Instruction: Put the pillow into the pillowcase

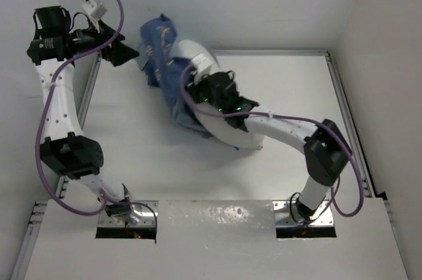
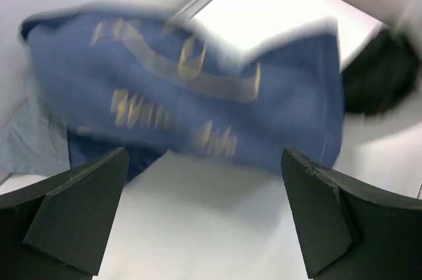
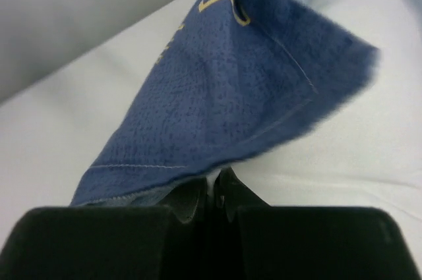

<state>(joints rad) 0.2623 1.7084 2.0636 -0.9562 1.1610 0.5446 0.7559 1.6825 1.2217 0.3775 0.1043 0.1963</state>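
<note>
Right gripper [image 3: 214, 194]: black fingers [image 3: 99, 240] pressed together, clamped on a stitched edge of pillowcase [image 3: 224, 89]. Navy cloth rising from that pinch, pale yellow line drawing on its outer face, lighter grey-blue lining showing at the top. Left gripper [image 2: 204, 161]: jaws spread wide, holding nothing, raised at the far left of the scene and aimed at the same cloth, which appears blurred just beyond the fingertips. Pillowcase bunched near the back wall [image 1: 264, 3], left of centre, drawn over the far end of pillow [image 1: 231, 132]. Pillow lying on a diagonal from that far end toward mid-table, near end bare and white, partly hidden beneath the right arm. White table [image 1: 290, 76] beneath, metal rails along its far and side edges.
</note>
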